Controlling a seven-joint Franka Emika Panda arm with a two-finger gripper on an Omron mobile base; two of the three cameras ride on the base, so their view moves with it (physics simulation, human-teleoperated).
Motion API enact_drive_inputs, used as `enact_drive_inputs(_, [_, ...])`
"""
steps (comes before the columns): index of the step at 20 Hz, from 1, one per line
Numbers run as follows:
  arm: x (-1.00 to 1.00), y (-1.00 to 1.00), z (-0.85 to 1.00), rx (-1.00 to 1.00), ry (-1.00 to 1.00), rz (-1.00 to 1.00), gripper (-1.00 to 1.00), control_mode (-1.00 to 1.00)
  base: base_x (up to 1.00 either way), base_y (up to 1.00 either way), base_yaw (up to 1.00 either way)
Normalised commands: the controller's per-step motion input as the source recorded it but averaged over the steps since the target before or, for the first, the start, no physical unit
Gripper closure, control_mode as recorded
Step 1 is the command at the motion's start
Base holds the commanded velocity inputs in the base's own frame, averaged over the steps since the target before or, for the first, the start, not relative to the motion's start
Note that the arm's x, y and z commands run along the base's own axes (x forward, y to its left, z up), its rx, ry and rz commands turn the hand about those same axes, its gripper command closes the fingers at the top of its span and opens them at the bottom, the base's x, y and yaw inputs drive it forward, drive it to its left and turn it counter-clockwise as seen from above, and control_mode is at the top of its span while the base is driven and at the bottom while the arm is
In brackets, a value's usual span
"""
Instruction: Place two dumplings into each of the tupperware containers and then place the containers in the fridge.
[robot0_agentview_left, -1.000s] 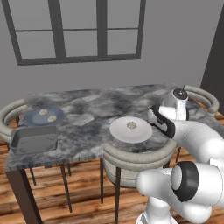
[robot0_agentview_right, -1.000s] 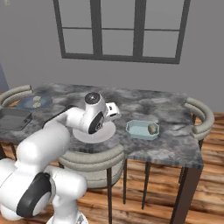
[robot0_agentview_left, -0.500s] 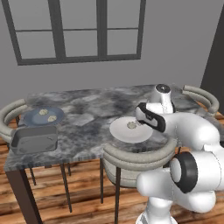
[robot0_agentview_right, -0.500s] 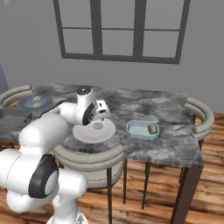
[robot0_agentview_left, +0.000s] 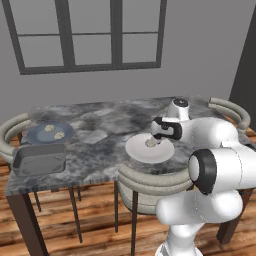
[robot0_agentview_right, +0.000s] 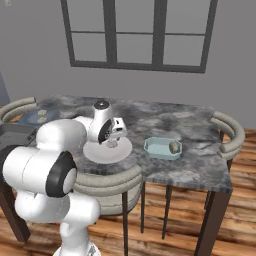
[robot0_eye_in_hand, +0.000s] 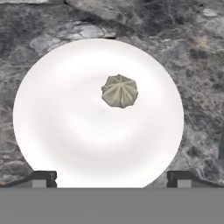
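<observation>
Sitting alone on the white plate, the dumpling lies just off the plate's middle, straight below the hand, whose fingers stand wide and empty. Beyond, the teal container on the tabletop already has one dumpling.

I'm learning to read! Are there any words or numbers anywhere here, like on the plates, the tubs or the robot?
None: there is nothing to read here.
White plate, with one dumpling: plain.
Blue-grey plate, dark grey tub, pale blue tub: plain.
Robot arm: no letters show.
</observation>
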Motion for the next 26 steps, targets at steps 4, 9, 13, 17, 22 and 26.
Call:
enact_drive_inputs(4, [0.48,0.18,-0.27,0.01,0.0,0.0,-1.0,-1.0,0.0,0.0,0.0])
enact_drive_inputs(9, [0.6,0.15,-0.15,0.0,0.0,0.0,-1.0,-1.0,0.0,0.0,0.0])
enact_drive_inputs(13, [0.4,0.02,-0.37,0.0,0.0,0.0,-1.0,-1.0,0.0,0.0,0.0])
enact_drive_inputs(17, [0.18,0.0,-0.49,0.0,0.0,-0.03,-1.0,-1.0,0.0,0.0,0.0])
enact_drive_inputs(22, [0.31,0.02,-0.39,0.0,0.0,-0.02,-1.0,-1.0,0.0,0.0,0.0])
enact_drive_inputs(26, [0.44,0.0,-0.26,0.0,0.0,-0.03,-1.0,-1.0,0.0,0.0,0.0])
